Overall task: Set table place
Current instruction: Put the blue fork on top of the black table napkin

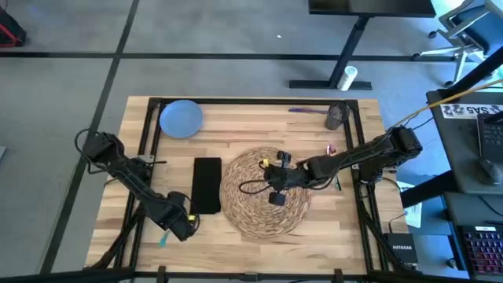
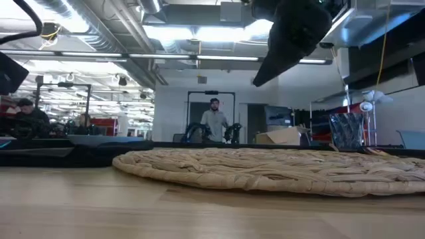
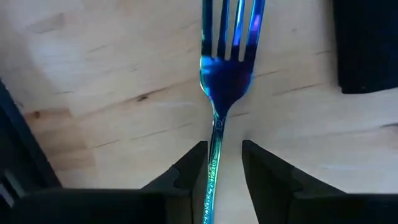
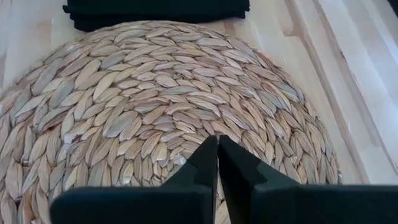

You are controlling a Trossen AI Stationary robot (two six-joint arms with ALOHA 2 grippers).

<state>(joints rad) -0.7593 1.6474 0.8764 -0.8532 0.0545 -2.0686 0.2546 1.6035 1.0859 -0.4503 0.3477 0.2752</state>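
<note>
The teal fork (image 3: 225, 74) lies on the wooden table (image 1: 236, 110) near its front left. My left gripper (image 3: 224, 168) (image 1: 179, 222) is open there, one finger on either side of the fork's handle. A black napkin (image 1: 207, 185) lies flat just left of the round woven placemat (image 1: 266, 192). My right gripper (image 4: 217, 155) (image 1: 277, 185) is shut and hangs over the placemat's middle, clear above it in the low view (image 2: 292, 33). At the back left lies the pale blue plate (image 1: 181, 118). At the back right stands the grey cup (image 1: 336, 116), with purple-handled cutlery (image 1: 305, 111) beside it. My left gripper's fingers come along the fork's handle (image 3: 214, 155) from its free end, with the tines pointing away. The handle runs close beside one finger (image 3: 193, 171). I cannot tell whether that finger touches it.
A small red item (image 1: 330, 149) lies right of the placemat, under my right arm. Black frame rails (image 1: 149, 134) run along the table's left and right sides. In the room beyond the table a person (image 2: 214, 123) stands.
</note>
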